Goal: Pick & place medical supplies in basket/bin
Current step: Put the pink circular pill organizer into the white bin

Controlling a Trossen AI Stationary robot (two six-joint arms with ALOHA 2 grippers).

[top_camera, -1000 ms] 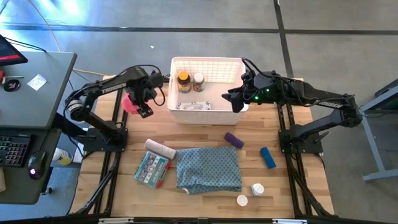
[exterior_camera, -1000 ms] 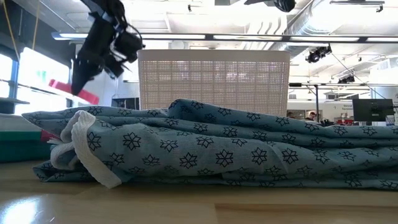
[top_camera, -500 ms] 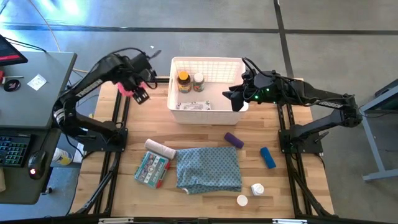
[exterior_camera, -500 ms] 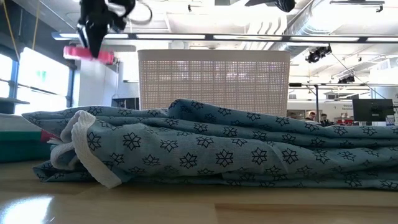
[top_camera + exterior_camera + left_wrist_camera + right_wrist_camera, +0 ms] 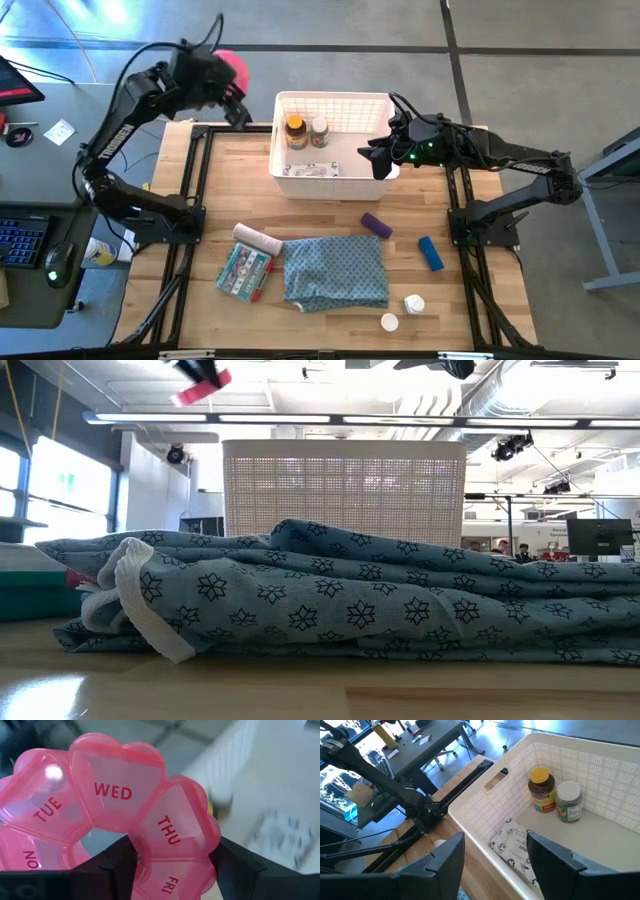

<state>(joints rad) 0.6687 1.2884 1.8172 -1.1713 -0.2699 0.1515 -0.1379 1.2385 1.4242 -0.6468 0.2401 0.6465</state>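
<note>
A pink translucent plastic pill organiser, made of heart-shaped compartments lettered with weekdays, is clamped between the two dark fingers of the left gripper; in the left wrist view the fingers are seen pressed against its lower lobes. In the high view the organiser is held in the upper left of the frame, above the floor beyond the table's far edge and just left of the white rectangular plastic basket with latticed sides. In the low view it is seen high in the upper left, above the basket's top rim.

The right gripper is held at the basket's right edge, upper centre-right of the high view; its fingers are spread apart with nothing between them.

Inside the basket an amber bottle with a yellow cap, a white-capped pill bottle and a printed white packet are seen.

On the wooden table, in the lower half of the high view, are laid a white bandage roll, a teal printed box, a blue-grey patterned cloth, a purple tube, a blue tube and two small white pill bottles.
</note>
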